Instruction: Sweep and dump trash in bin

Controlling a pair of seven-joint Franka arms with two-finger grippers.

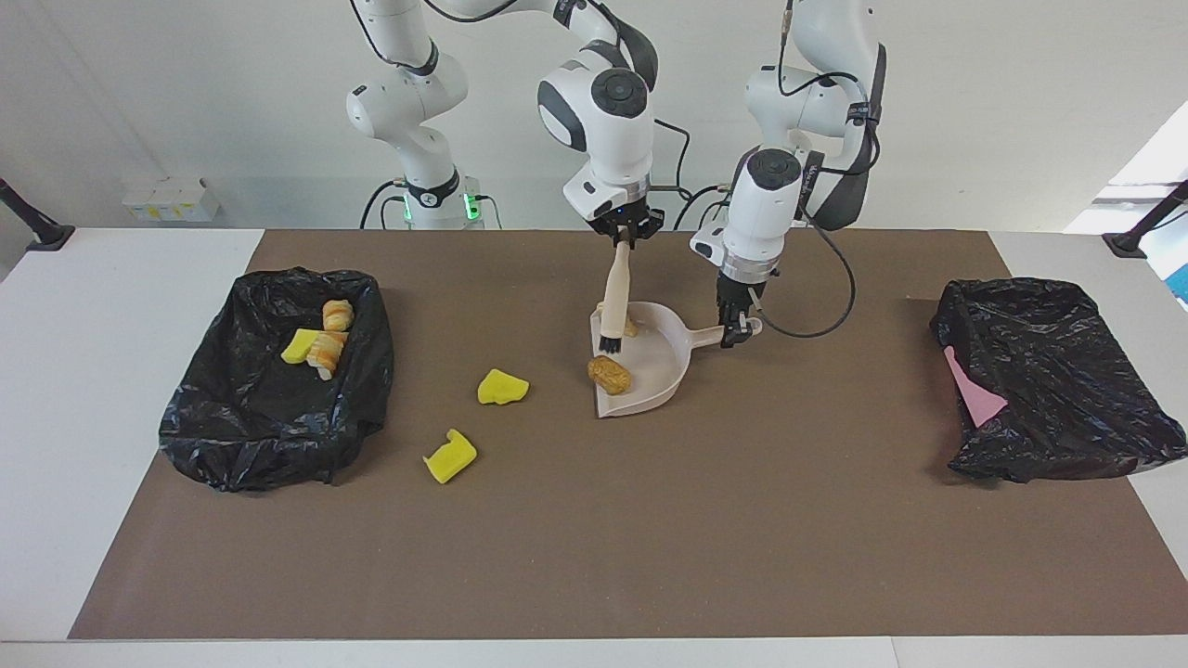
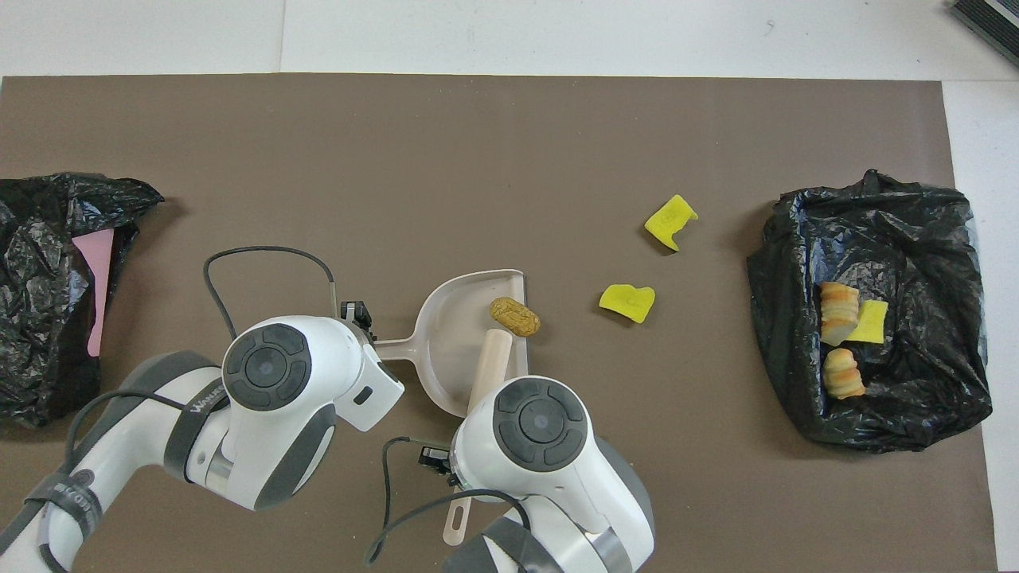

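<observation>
The facing view looks from high across the bench (image 1: pixel 594 557) toward the robots, taking in its whole width, both arms and the wall. The overhead view looks steeply down from above the robots' end, closer in, so the arms fill its lower part. Both views share the brown mat (image 2: pixel 478 159), the dustpan (image 1: pixel 654 371) under the right end effector (image 1: pixel 629 232), and both black bags, turned half a turn between them.

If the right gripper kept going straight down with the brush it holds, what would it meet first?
Most likely the dustpan: the right gripper points down across the brush, whose bristles already sit over the pan's floor beside a tan lump. Depth is uncertain.
</observation>
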